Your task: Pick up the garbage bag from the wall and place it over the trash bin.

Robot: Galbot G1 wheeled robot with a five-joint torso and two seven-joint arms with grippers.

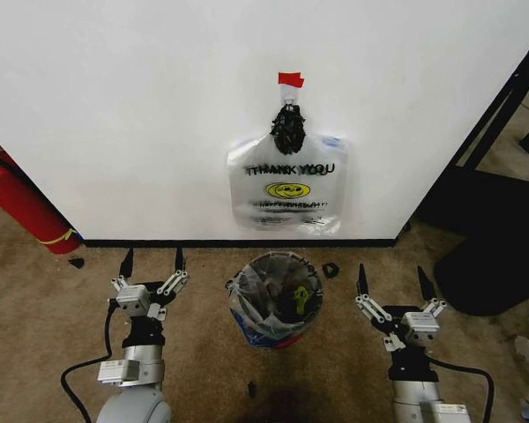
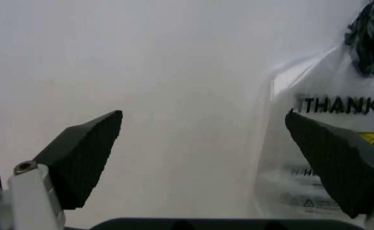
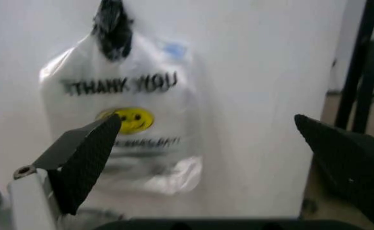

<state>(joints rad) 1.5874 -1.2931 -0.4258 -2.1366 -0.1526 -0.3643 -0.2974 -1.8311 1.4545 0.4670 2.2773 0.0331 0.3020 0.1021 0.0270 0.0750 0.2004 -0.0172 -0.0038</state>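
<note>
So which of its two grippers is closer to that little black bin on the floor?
Right, slightly. The right gripper sits just beyond the small round black bin on its right; the left gripper sits a bit farther off.

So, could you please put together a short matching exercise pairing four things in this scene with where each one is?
Things:
1. garbage bag
2. trash bin
3. left claw
4. red tape strip

Places:
A. on the carpet below the hanging bags, already lined with a bag
B. stuck on the wall above the black knot
C. hanging on the wall, printed THANK YOU with a yellow smiley
D. held over the carpet beside the bin, fingers apart, on the fire extinguisher's side

Pairs: 1-C, 2-A, 3-D, 4-B
</note>
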